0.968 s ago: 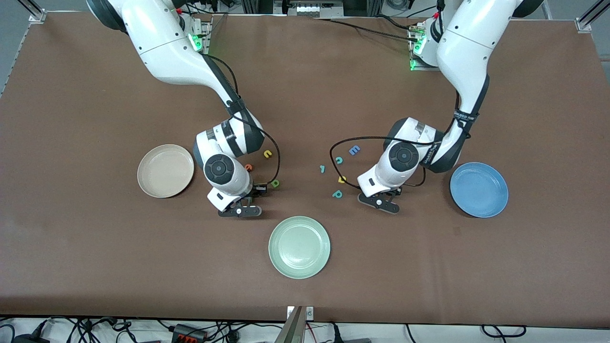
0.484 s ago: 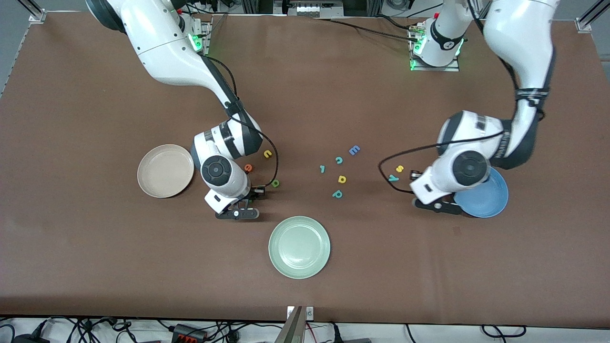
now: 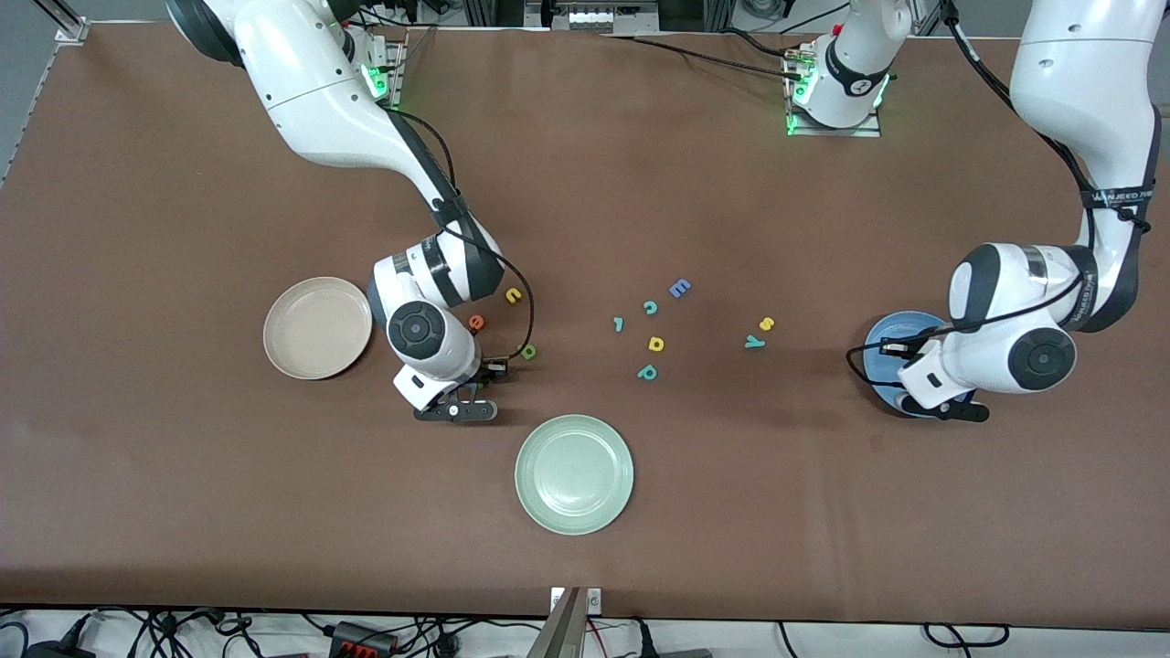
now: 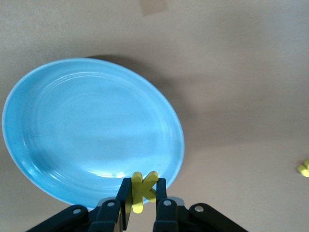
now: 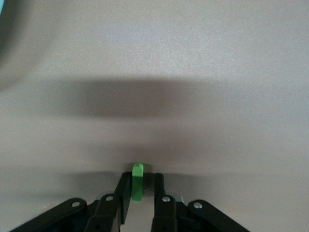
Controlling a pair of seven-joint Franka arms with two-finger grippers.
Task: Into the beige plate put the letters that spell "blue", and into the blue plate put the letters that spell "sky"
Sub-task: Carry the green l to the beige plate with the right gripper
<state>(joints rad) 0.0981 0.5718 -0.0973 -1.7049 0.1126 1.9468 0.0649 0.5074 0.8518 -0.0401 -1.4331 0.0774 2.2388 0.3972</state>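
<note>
Over the brown table (image 3: 183,183), left tool (image 4: 143,203) grips yellow "k" (image 4: 141,188) above blue plate (image 4: 72,130).

Three plates are sitting on the worktop (image 3: 183,503): one beige (image 3: 317,328), one pale green (image 3: 574,474), one blue (image 3: 885,335). Ten foam letters are lying loose, and one of the two end effectors is holding one more while the other closes around another.

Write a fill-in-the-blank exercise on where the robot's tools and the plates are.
The left tool grips a yellow letter shaped ___.
It hangs over the rim of the ___ plate.
The right tool closes around a ___ letter.
The beige plate holds ___ letters.

Missing words: k; blue; green; no
</note>
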